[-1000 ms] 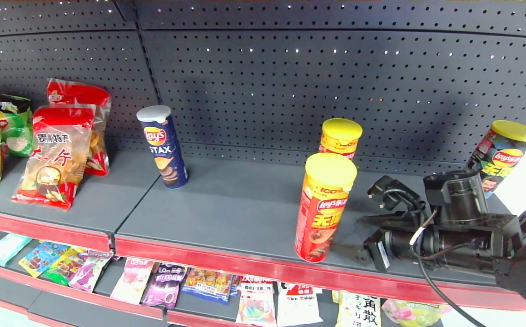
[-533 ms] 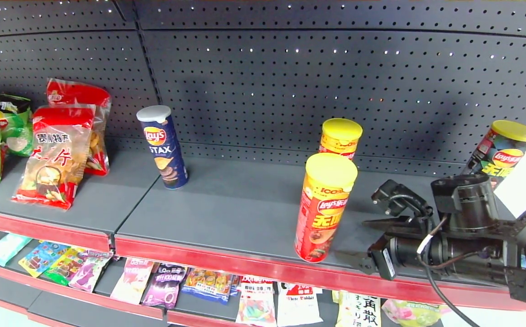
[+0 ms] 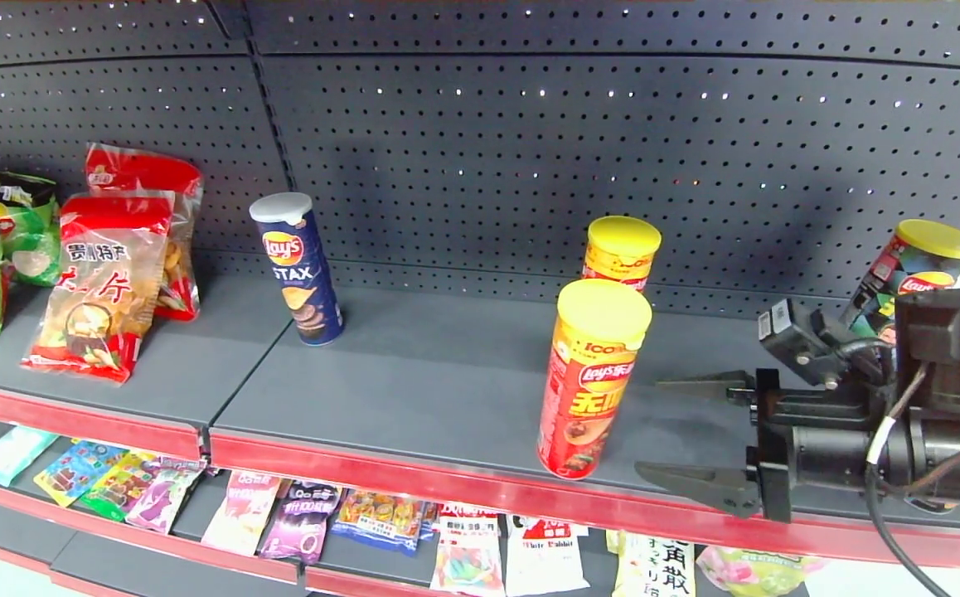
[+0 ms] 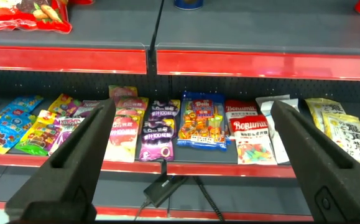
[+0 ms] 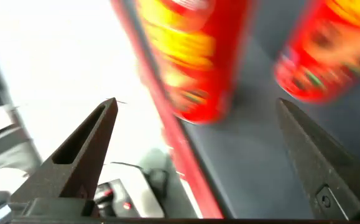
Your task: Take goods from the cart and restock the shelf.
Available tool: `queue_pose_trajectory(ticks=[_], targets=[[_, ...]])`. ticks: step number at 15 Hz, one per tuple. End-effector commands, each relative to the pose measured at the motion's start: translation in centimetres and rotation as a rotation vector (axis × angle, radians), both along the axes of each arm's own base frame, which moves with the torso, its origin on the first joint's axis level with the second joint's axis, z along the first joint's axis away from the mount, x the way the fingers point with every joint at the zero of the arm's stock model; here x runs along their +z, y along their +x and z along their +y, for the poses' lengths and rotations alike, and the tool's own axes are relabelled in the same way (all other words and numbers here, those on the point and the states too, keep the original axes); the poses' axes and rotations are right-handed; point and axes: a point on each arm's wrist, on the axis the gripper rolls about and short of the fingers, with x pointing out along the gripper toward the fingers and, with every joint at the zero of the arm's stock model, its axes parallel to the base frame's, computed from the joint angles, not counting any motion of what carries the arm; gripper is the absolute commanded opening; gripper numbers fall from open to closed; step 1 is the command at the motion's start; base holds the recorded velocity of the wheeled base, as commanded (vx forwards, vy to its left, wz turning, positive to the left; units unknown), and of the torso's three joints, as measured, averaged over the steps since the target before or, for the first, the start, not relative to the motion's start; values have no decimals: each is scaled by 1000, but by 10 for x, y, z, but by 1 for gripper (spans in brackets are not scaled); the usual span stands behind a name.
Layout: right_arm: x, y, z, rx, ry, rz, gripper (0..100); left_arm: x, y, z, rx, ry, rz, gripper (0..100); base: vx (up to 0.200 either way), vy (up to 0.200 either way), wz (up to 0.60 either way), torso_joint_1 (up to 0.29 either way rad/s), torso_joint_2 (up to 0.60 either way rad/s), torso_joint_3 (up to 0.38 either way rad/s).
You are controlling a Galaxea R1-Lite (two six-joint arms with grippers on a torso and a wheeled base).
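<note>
Dark grey pegboard back wall (image 3: pixel 530 166), grey shelf (image 3: pixel 430 373) with red front edge

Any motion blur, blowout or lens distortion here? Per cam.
Right wrist view: both red cans smeared by motion blur, background beyond the shelf lip blown out white. Head view: pegboard lines bow from lens distortion, holes sparkle with backlight. Left wrist view: candy packets evenly lit, no blur.

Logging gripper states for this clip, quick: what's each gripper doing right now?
Left gripper: open, holding nothing.
Right gripper: open, holding nothing, beside the red can.
</note>
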Motion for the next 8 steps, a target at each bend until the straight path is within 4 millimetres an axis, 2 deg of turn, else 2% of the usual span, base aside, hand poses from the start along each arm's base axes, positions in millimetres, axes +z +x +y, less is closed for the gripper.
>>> queue_pose_trajectory(ticks=[1,4,8], targets=[[-1,4,-8,37,4,-28,100,0,0,0,2,0,2,100,0,0,0,0,0,0],[-8,17,-4,98,0,-25,100,0,0,0,1,0,2,100,0,0,0,0,0,0],[-5,34,5,112,16,-35,100,0,0,0,1,0,2,100,0,0,0,0,0,0]])
